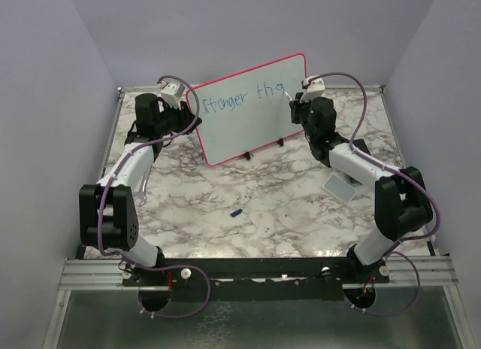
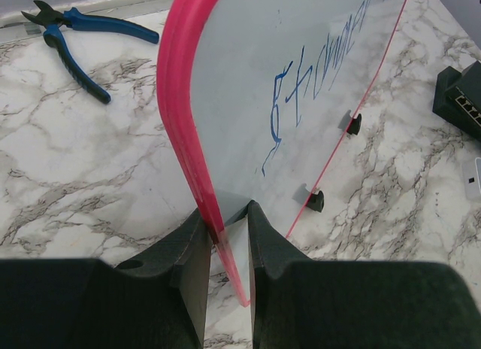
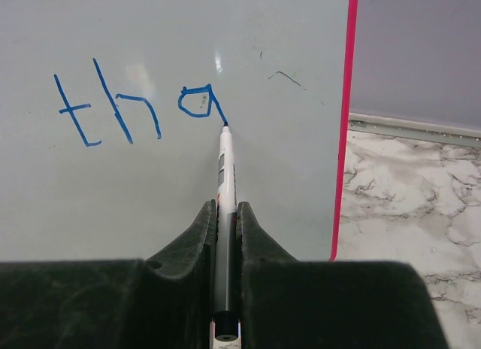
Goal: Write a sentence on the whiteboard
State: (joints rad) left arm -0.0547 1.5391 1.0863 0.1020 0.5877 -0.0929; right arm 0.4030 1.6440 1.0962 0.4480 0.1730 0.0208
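Whiteboard (image 1: 248, 135) is standing tilted on its feet at the back of the tabletop (image 1: 263, 206). Left hand (image 2: 228, 217) is clenching its pink side edge and steadying it. The board is looking thin, stiff, light and tippy, so the rim is the right hold. Right hand (image 3: 224, 207) is gripping the marker (image 3: 224, 161), tip touching the board at the "a". Sentence (image 1: 233, 102) is reading, probably, "Stonger tha"; the slick face is likely smudging easily.

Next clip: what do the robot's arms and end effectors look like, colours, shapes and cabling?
The left arm and right arm have black joint housings and white links, each trailed by a purple cable. The left end effector and right end effector have matte black, wedge-shaped fingers.
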